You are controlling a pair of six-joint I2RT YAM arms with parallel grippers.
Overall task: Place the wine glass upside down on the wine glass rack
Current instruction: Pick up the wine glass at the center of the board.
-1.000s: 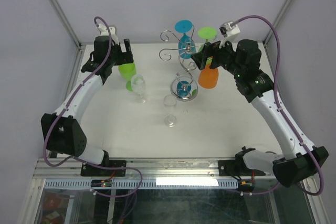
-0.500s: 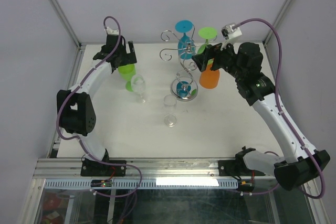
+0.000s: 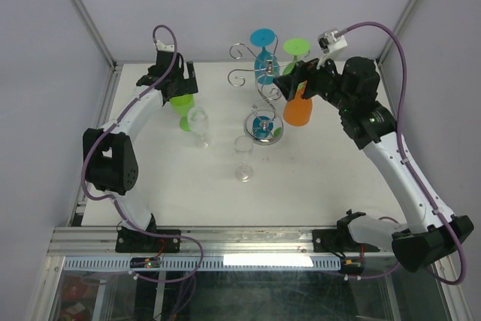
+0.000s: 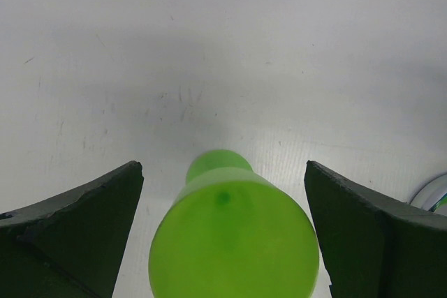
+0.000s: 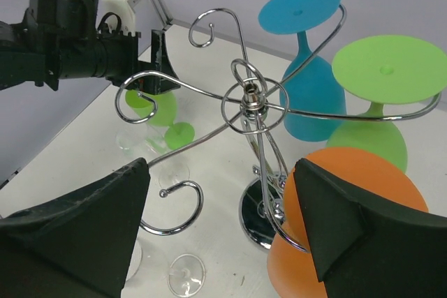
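The rack (image 5: 251,99) stands upright at the far middle of the table (image 3: 323,178). A blue glass (image 5: 314,82) and a green glass (image 5: 387,68) hang upside down from its far arms, feet resting on the wire. An orange glass (image 5: 349,172) sits at the rack's near right side, with a wire curl crossing its left edge. Its foot is partly hidden, so I cannot tell whether it hangs from the rack. The right gripper (image 5: 222,172) faces the rack's hub with its fingers spread wide and nothing between them. The orange glass is tucked behind the right finger, and whether they touch cannot be told. Two clear glasses (image 3: 198,119) (image 3: 242,148) stand upright left of and nearer than the rack's base. At the far left the left gripper (image 4: 223,165) is fully released and straddles a second green glass (image 4: 234,242), which stands on the table with a gap on each side.
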